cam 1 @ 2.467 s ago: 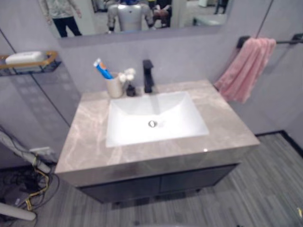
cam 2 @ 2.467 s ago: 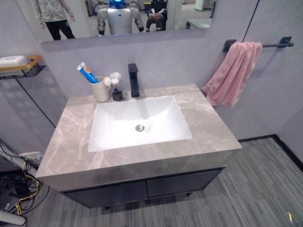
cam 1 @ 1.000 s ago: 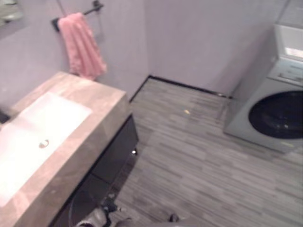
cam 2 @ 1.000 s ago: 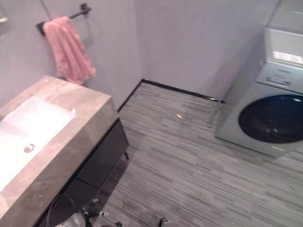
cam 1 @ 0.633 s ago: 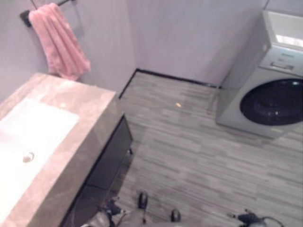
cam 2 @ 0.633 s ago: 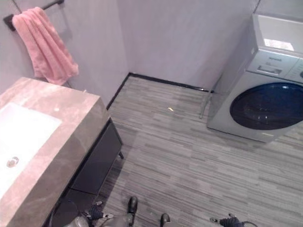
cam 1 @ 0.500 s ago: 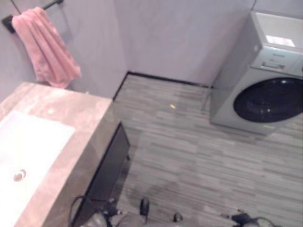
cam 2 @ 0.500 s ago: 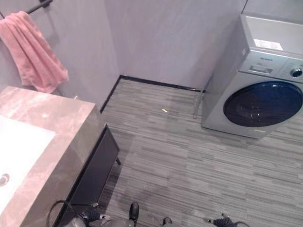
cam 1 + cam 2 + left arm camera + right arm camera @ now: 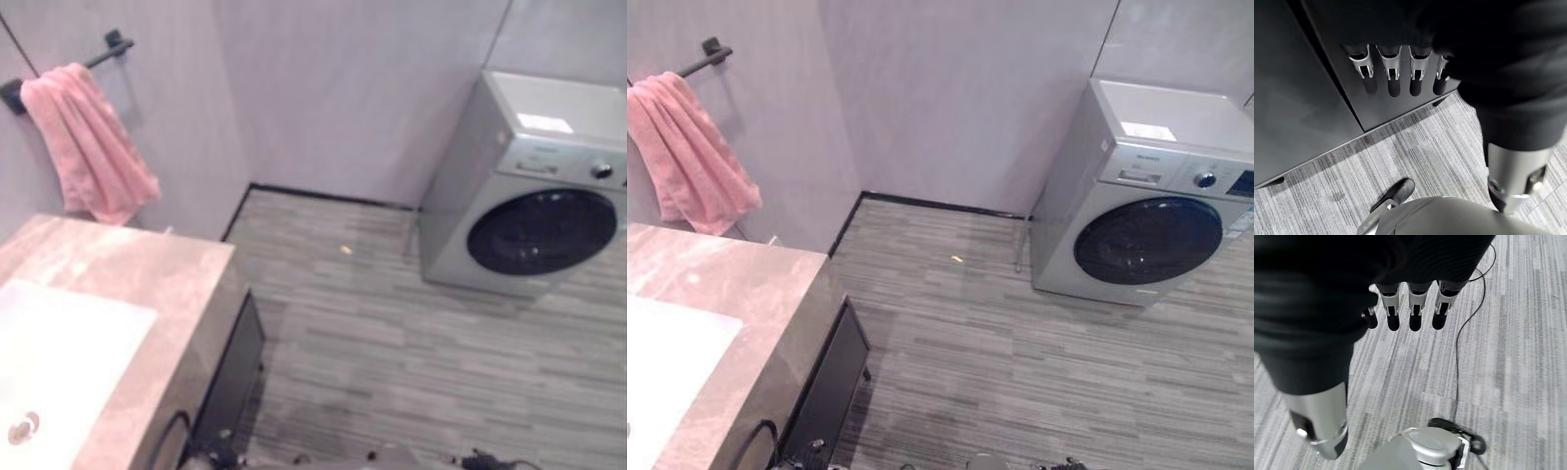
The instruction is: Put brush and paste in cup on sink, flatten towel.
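A pink towel [image 9: 90, 147] hangs bunched and crumpled from a black wall bar [image 9: 110, 47] above the right end of the marble countertop [image 9: 132, 269]. The white sink basin [image 9: 59, 357] is sunk into that top at the lower left. My left hand [image 9: 1393, 78] hangs beside the dark vanity cabinet [image 9: 1303, 93], fingers straight and holding nothing. My right hand [image 9: 1415, 308] hangs over the grey plank floor [image 9: 1498, 347], fingers straight as well, with nothing in it. Both hands are low, well below the towel and the counter.
A silver front-loading washing machine [image 9: 534, 201] stands against the wall at the right. Open grey floor [image 9: 1019, 343] lies between it and the vanity's dark cabinet front [image 9: 828, 392]. A small yellow scrap [image 9: 345, 249] lies on the floor near the wall.
The camera has swung to the right, away from the sink and toward the washing machine, then lifted slightly. The towel hangs as before.
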Robot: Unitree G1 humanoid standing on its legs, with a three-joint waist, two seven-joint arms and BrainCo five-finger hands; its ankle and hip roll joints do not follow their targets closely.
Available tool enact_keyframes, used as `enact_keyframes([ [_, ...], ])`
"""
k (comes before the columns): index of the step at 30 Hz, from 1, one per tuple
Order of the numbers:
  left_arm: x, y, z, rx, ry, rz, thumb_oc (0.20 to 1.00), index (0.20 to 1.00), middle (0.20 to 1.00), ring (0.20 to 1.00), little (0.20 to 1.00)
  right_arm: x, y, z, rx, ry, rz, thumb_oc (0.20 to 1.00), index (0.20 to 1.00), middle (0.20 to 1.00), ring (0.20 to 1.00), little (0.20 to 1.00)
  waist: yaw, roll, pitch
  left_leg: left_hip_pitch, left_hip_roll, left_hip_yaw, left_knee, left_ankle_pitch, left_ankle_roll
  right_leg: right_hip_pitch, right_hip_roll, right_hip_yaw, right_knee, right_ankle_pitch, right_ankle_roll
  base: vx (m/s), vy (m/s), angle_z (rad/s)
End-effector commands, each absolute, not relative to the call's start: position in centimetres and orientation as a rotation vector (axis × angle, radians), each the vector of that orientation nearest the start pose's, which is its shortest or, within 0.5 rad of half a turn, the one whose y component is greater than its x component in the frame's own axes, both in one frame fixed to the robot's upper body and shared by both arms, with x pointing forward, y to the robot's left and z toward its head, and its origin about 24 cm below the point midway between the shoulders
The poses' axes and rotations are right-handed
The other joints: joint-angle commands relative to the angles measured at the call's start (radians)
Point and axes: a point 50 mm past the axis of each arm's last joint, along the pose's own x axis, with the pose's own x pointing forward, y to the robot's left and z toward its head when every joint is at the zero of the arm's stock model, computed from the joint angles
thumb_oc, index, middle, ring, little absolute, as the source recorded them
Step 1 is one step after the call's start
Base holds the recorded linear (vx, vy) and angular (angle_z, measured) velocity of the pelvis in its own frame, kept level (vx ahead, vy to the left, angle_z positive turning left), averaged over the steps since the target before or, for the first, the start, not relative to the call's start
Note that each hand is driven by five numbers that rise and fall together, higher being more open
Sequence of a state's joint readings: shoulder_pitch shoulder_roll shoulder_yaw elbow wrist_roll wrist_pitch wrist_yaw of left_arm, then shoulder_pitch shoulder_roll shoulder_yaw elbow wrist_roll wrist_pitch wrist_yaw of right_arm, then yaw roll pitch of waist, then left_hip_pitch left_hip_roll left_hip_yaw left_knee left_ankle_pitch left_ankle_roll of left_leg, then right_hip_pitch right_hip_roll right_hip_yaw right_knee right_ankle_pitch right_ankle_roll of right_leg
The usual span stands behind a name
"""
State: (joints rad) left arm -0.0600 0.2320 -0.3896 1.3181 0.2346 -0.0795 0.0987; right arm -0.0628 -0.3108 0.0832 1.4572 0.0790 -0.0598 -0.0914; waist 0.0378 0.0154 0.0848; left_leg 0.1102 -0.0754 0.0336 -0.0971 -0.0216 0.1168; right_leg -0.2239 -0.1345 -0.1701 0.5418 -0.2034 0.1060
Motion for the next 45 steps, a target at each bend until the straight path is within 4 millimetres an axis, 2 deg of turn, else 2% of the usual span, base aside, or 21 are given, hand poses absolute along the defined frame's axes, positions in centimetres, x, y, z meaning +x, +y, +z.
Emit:
enact_keyframes([
  [1, 9.0, 21.8, -16.6, 0.706, 1.203, -0.301, 1.000, 1.000, 1.000, 1.000, 1.000, 4.8, -29.5, -15.1, -0.376, 1.385, -0.296, 1.000, 1.000, 1.000, 1.000, 1.000, 0.017, 0.036, -0.006, -0.028, -0.002, -0.030, 0.072, -0.083, -0.027, 0.035, 0.075, -0.043, -0.392, 0.203, -0.003, 0.22, -0.038, -0.18],
  [5, 10.0, 21.9, -16.3, 0.738, 1.153, -0.291, 1.000, 1.000, 1.000, 1.000, 1.000, 4.0, -29.2, -15.3, -0.363, 1.405, -0.297, 1.000, 1.000, 1.000, 1.000, 1.000, 0.011, 0.028, -0.007, 0.005, 0.013, -0.032, 0.089, -0.118, -0.045, 0.039, 0.089, -0.036, -0.470, 0.236, 0.003, 0.34, -0.096, -0.17],
  [6, 10.3, 21.5, -16.3, 0.733, 1.140, -0.293, 1.000, 1.000, 1.000, 1.000, 1.000, 2.7, -29.1, -15.4, -0.343, 1.447, -0.306, 1.000, 1.000, 1.000, 1.000, 1.000, 0.002, 0.016, -0.015, 0.027, 0.026, -0.050, 0.126, -0.138, -0.059, 0.068, 0.113, 0.013, -0.461, 0.221, -0.018, 0.42, -0.160, 0.04],
  [9, 10.7, 21.1, -16.3, 0.704, 1.129, -0.274, 1.000, 1.000, 1.000, 1.000, 1.000, 1.0, -29.0, -15.6, -0.348, 1.509, -0.296, 1.000, 1.000, 1.000, 1.000, 1.000, 0.006, 0.010, -0.027, 0.028, 0.042, -0.061, 0.190, -0.138, -0.078, 0.097, 0.129, 0.007, -0.460, 0.202, -0.040, 0.39, -0.181, 0.42],
  [13, 11.8, 20.5, -16.0, 0.682, 1.086, -0.273, 1.000, 1.000, 1.000, 1.000, 1.000, 0.6, -29.8, -15.2, -0.378, 1.519, -0.300, 1.000, 1.000, 1.000, 1.000, 1.000, 0.002, 0.000, -0.028, -0.015, 0.073, -0.076, 0.357, -0.067, -0.130, 0.156, 0.159, -0.012, -0.467, 0.158, -0.082, 0.39, -0.238, 0.23],
  [14, 12.1, 20.6, -15.9, 0.686, 1.083, -0.270, 1.000, 1.000, 1.000, 1.000, 1.000, 1.0, -30.1, -15.1, -0.383, 1.500, -0.318, 1.000, 1.000, 1.000, 1.000, 1.000, 0.004, -0.010, -0.011, -0.088, 0.092, -0.065, 0.521, 0.016, -0.154, 0.189, 0.172, -0.012, -0.472, 0.142, -0.107, 0.27, -0.218, 0.03],
  [16, 12.7, 20.7, -15.7, 0.687, 1.069, -0.255, 1.000, 1.000, 1.000, 1.000, 1.000, 2.1, -30.5, -14.9, -0.408, 1.465, -0.311, 1.000, 1.000, 1.000, 1.000, 1.000, 0.014, -0.019, 0.018, -0.182, 0.100, -0.064, 0.697, 0.058, -0.157, 0.211, 0.185, -0.014, -0.469, 0.125, -0.131, 0.22, -0.214, 0.07],
  [18, 13.0, 20.7, -15.6, 0.686, 1.063, -0.245, 1.000, 1.000, 1.000, 1.000, 1.000, 2.6, -30.6, -14.9, -0.443, 1.455, -0.282, 1.000, 1.000, 1.000, 1.000, 1.000, 0.017, -0.027, 0.029, -0.213, 0.114, -0.045, 0.731, 0.063, -0.151, 0.220, 0.183, -0.024, -0.463, 0.112, -0.140, 0.17, -0.164, 0.04],
  [20, 13.0, 20.7, -15.6, 0.686, 1.063, -0.242, 1.000, 1.000, 1.000, 1.000, 1.000, 2.8, -30.6, -14.9, -0.448, 1.452, -0.277, 1.000, 1.000, 1.000, 1.000, 1.000, 0.017, -0.033, 0.031, -0.236, 0.121, -0.026, 0.715, 0.051, -0.144, 0.229, 0.177, -0.031, -0.464, 0.108, -0.142, 0.16, -0.100, -0.07],
  [22, 13.3, 20.7, -15.5, 0.663, 1.049, -0.211, 1.000, 1.000, 1.000, 1.000, 1.000, 3.0, -31.2, -14.6, -0.476, 1.445, -0.292, 1.000, 1.000, 1.000, 1.000, 1.000, 0.026, -0.056, 0.031, -0.321, 0.091, 0.033, 0.560, -0.022, -0.130, 0.260, 0.149, -0.057, -0.489, 0.108, -0.125, 0.26, -0.040, 0.32],
  [23, 13.3, 20.6, -15.5, 0.658, 1.039, -0.207, 1.000, 1.000, 1.000, 1.000, 1.000, 2.8, -31.4, -14.5, -0.488, 1.447, -0.299, 1.000, 1.000, 1.000, 1.000, 1.000, 0.028, -0.057, 0.025, -0.326, 0.070, 0.055, 0.363, -0.026, -0.124, 0.271, 0.142, -0.070, -0.497, 0.102, -0.111, 0.22, 0.024, 0.45],
  [24, 13.3, 20.6, -15.5, 0.658, 1.039, -0.207, 1.000, 1.000, 1.000, 1.000, 1.000, 2.8, -31.4, -14.5, -0.488, 1.447, -0.299, 1.000, 1.000, 1.000, 1.000, 1.000, 0.029, -0.059, 0.025, -0.319, 0.068, 0.056, 0.353, -0.022, -0.123, 0.272, 0.140, -0.069, -0.497, 0.101, -0.110, 0.24, 0.054, 0.36],
  [27, 12.5, 20.6, -15.8, 0.653, 1.067, -0.215, 1.000, 1.000, 1.000, 1.000, 1.000, 2.5, -30.8, -14.7, -0.511, 1.453, -0.264, 1.000, 1.000, 1.000, 1.000, 1.000, 0.021, -0.031, 0.010, -0.308, 0.065, 0.104, 0.026, 0.091, -0.149, 0.320, 0.155, -0.088, -0.498, 0.061, -0.107, 0.32, 0.098, 0.19],
  [31, 10.6, 21.1, -16.3, 0.645, 1.139, -0.210, 1.000, 1.000, 1.000, 1.000, 1.000, 2.6, -29.9, -15.1, -0.511, 1.465, -0.216, 1.000, 1.000, 1.000, 1.000, 1.000, 0.036, -0.022, -0.013, -0.266, 0.057, 0.128, 0.010, 0.102, -0.135, 0.361, 0.146, -0.082, -0.477, 0.028, -0.091, 0.45, 0.201, -0.01],
  [32, 9.5, 21.5, -16.5, 0.629, 1.186, -0.193, 1.000, 1.000, 1.000, 1.000, 1.000, 2.4, -29.5, -15.3, -0.503, 1.471, -0.192, 1.000, 1.000, 1.000, 1.000, 1.000, 0.038, -0.030, -0.037, -0.268, 0.031, 0.072, 0.043, 0.110, -0.111, 0.376, 0.124, -0.085, -0.425, 0.010, -0.080, 0.41, 0.231, -0.23],
  [35, 9.2, 21.7, -16.6, 0.619, 1.201, -0.185, 1.000, 1.000, 1.000, 1.000, 1.000, 2.4, -29.1, -15.5, -0.492, 1.473, -0.182, 1.000, 1.000, 1.000, 1.000, 1.000, 0.036, -0.041, -0.045, -0.265, 0.019, 0.073, 0.082, 0.079, -0.093, 0.365, 0.096, -0.078, -0.370, 0.021, -0.064, 0.33, 0.241, -0.08],
  [36, 9.0, 21.7, -16.6, 0.618, 1.203, -0.188, 1.000, 1.000, 1.000, 1.000, 1.000, 2.2, -28.8, -15.6, -0.490, 1.477, -0.172, 1.000, 1.000, 1.000, 1.000, 1.000, 0.040, -0.045, -0.051, -0.258, 0.007, 0.079, 0.100, 0.056, -0.079, 0.365, 0.079, -0.077, -0.346, 0.047, -0.045, 0.39, 0.377, 0.00],
  [37, 9.2, 21.9, -16.5, 0.617, 1.194, -0.182, 1.000, 1.000, 1.000, 1.000, 1.000, 1.9, -28.2, -15.8, -0.485, 1.487, -0.132, 1.000, 1.000, 1.000, 1.000, 1.000, 0.046, -0.056, -0.054, -0.231, -0.021, 0.075, 0.115, 0.022, -0.047, 0.339, 0.037, -0.057, -0.244, 0.143, -0.009, 0.38, 0.374, 0.10],
  [39, 9.5, 21.8, -16.4, 0.615, 1.183, -0.181, 1.000, 1.000, 1.000, 1.000, 1.000, 1.9, -27.9, -15.9, -0.485, 1.489, -0.121, 1.000, 1.000, 1.000, 1.000, 1.000, 0.046, -0.053, -0.056, -0.217, -0.029, 0.066, 0.111, 0.014, -0.036, 0.311, 0.025, -0.049, -0.185, 0.178, -0.001, 0.25, 0.294, 0.15],
  [42, 10.6, 21.6, -16.2, 0.631, 1.143, -0.203, 1.000, 1.000, 1.000, 1.000, 1.000, 2.2, -28.0, -15.9, -0.493, 1.481, -0.119, 1.000, 1.000, 1.000, 1.000, 1.000, 0.040, -0.043, -0.036, -0.153, -0.068, 0.030, 0.091, -0.010, 0.007, 0.222, -0.038, -0.031, 0.040, 0.323, 0.020, 0.24, 0.386, 0.18],
  [45, 11.6, 21.4, -15.9, 0.660, 1.104, -0.234, 1.000, 1.000, 1.000, 1.000, 1.000, 2.7, -27.6, -16.0, -0.500, 1.465, -0.094, 1.000, 1.000, 1.000, 1.000, 1.000, 0.020, -0.021, -0.011, -0.089, -0.075, 0.000, 0.060, -0.020, 0.027, 0.143, -0.052, -0.031, 0.171, 0.292, 0.001, 0.15, 0.228, 0.23],
])
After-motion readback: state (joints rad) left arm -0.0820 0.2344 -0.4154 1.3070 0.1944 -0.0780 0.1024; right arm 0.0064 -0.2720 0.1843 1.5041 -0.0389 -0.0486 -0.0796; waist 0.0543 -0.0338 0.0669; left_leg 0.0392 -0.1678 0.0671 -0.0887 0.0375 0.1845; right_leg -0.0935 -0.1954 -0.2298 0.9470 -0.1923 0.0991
